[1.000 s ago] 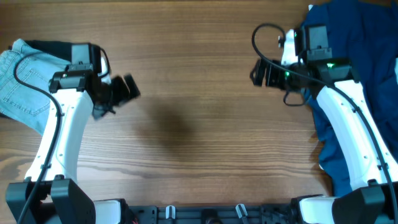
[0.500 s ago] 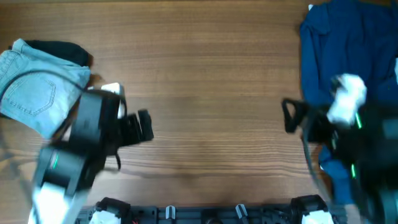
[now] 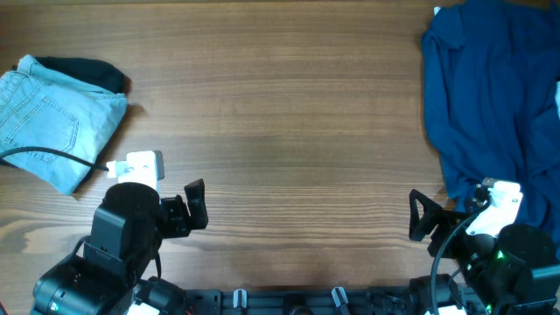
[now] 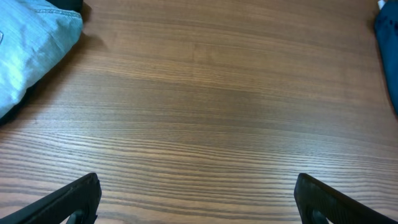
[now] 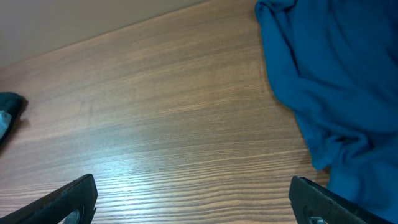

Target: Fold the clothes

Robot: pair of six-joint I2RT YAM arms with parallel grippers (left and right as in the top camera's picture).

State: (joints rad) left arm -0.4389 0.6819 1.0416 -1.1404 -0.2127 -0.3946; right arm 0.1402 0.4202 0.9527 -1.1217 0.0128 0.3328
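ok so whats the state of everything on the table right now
shorts: folded, lying on a black cloth
black cloth: mostly hidden under the shorts
blue garment: unfolded, rumpled
left gripper: open, empty
right gripper: open, empty

A wooden counter (image 3: 289,131) fills every view, mid-brown with fine darker grain running left to right. Light falls soft and even, leaving a faint pale sheen along the boards. In the right wrist view, a plain beige surface (image 5: 62,22) lies beyond the counter's far edge; whether wall or floor cannot be told.
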